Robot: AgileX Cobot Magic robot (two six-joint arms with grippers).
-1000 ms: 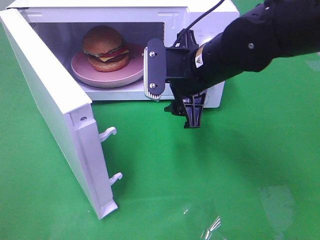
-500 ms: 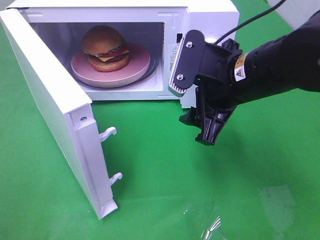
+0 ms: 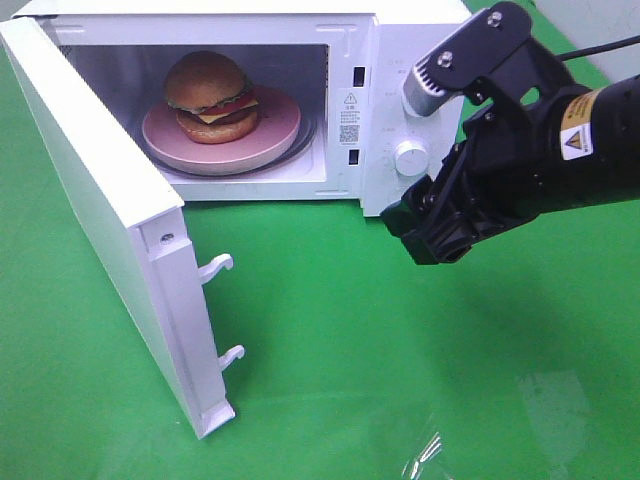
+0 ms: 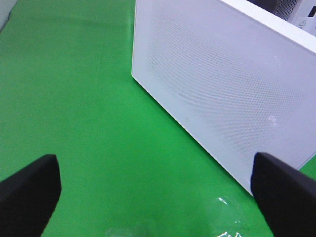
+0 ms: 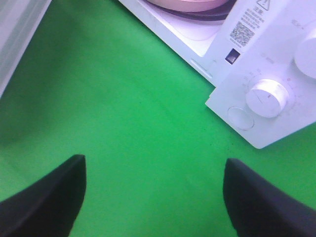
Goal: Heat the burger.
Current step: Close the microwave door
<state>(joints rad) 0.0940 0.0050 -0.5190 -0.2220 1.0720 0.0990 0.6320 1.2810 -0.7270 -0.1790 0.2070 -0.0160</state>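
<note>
Left claw (image 4: 153,197): jaws spread wide, nothing between them; facing the outer face of the door (image 4: 222,89), which lies just ahead of it. Out of the high view.
Door: swung fully open, well to the left of the right claw (image 3: 428,235), latch hooks showing.
Burger (image 3: 208,95): inside the microwave (image 3: 350,30) cavity, sitting on the pink plate (image 3: 275,135), beyond and to the left of the right claw.
Knob (image 3: 409,157): on the control panel, just behind the right claw, apparently untouched.
Right claw: jaws apart, empty.
Change: a second ago in front of the cavity mouth, right beside the plate. Now drawn back and to the right, clear of the opening, hanging over the green cloth (image 3: 350,350) before the panel.
Meaning: loading likely done — door to be shut next, probably by the left claw, then the knob turned.
</note>
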